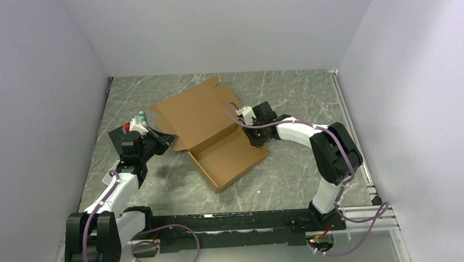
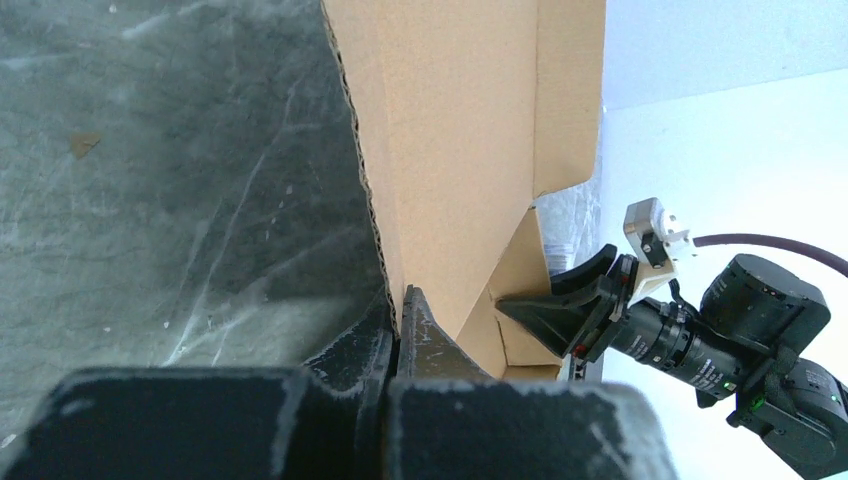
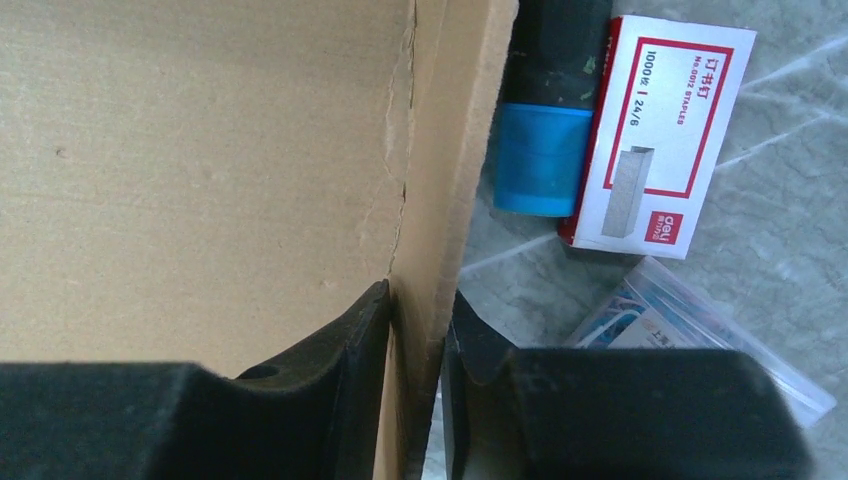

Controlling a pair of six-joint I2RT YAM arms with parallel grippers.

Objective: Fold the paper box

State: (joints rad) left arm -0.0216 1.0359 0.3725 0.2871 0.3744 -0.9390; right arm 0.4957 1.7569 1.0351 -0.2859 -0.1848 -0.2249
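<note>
The paper box (image 1: 212, 131), half folded, lies at the middle of the grey marbled table (image 1: 289, 181). Its shallow tray is at the near right and its broad lid is raised toward the far left. The corrugated brown board looks light and stiff but easily creased, and a tear line already runs down the wall seen from the right wrist. It is probably best held by the edges near a fold, with a gentle pinch.

The left gripper (image 2: 398, 305) is clamped on the box's left edge. The right gripper (image 3: 415, 310) straddles the right wall with its jaws narrow, and whether they press cannot be told. Beyond that wall lie a red-and-white staples box (image 3: 655, 130), a blue-capped tube (image 3: 540, 150) and a clear plastic bag (image 3: 690, 340).
</note>
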